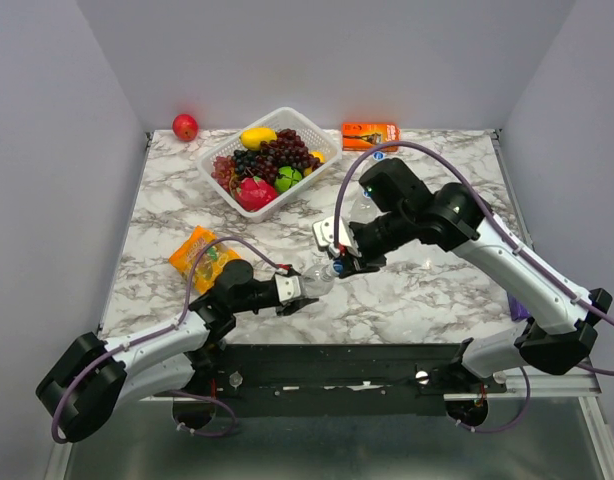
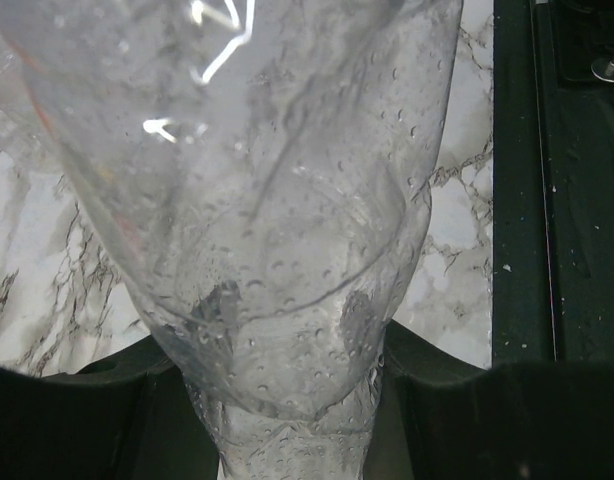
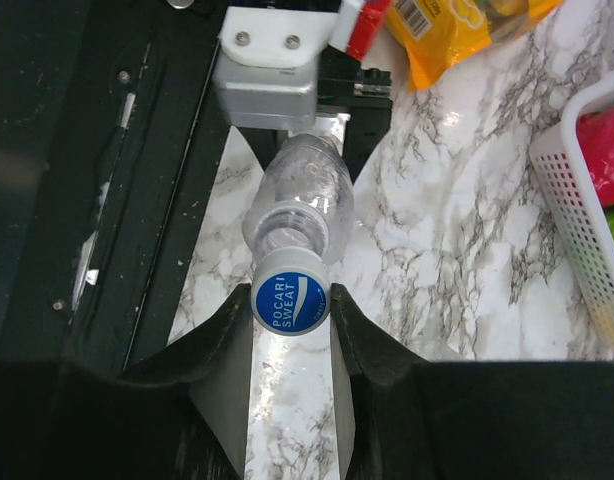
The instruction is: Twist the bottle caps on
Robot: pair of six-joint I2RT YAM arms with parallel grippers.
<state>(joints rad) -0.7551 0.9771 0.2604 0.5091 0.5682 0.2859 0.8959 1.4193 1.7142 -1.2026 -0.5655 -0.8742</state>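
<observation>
clear bottle, cap toward right end effector gripping it, left end effector clamping other end

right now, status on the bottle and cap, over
Left gripper shut on bottle. Right gripper shut on blue cap, cap at the bottle mouth. Nothing between them.

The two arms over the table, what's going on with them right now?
They are capping a bottle together. The left gripper is shut on the base end of the clear bottle, holding it roughly upright over the table. The right gripper is shut on the blue cap, which sits on the bottle's mouth. How far the cap is screwed on can't be told.
</observation>
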